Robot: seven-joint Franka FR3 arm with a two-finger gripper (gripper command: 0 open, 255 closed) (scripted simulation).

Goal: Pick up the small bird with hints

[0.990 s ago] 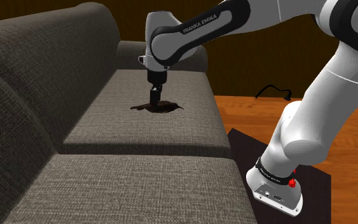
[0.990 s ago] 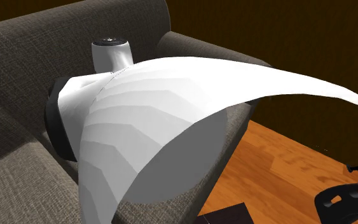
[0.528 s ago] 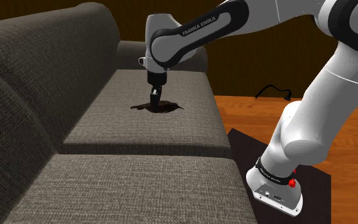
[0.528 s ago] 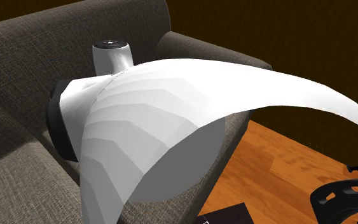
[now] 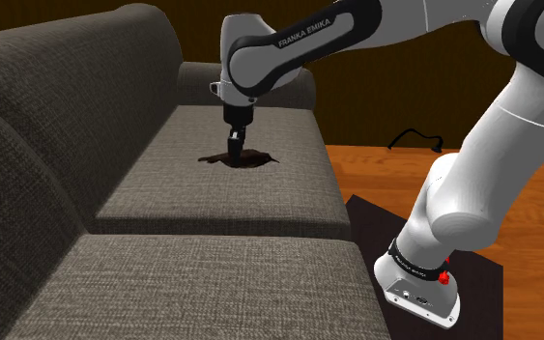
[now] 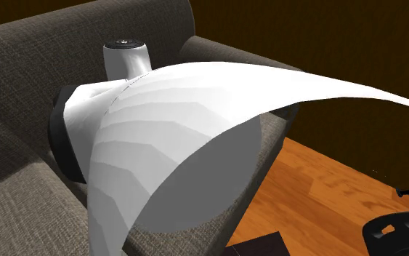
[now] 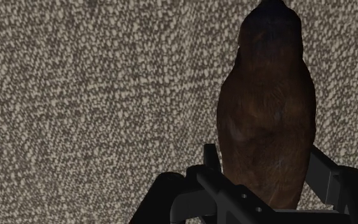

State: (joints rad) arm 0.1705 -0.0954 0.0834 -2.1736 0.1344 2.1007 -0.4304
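Brown bird [image 7: 266, 108] | clasped between black gripper [image 7: 264, 156] fingers | arm [image 5: 303, 39] reads FRANKA EMIKA | grey sofa [image 5: 212, 208]

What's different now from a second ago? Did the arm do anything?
The gripper, shut on the brown bird, rose slightly, and the bird seems to have lifted a little off the sofa with it. The sofa and the arm's base stayed put.

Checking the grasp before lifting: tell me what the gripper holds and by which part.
The brown bird, clasped by the gripper on both sides of its broad end.
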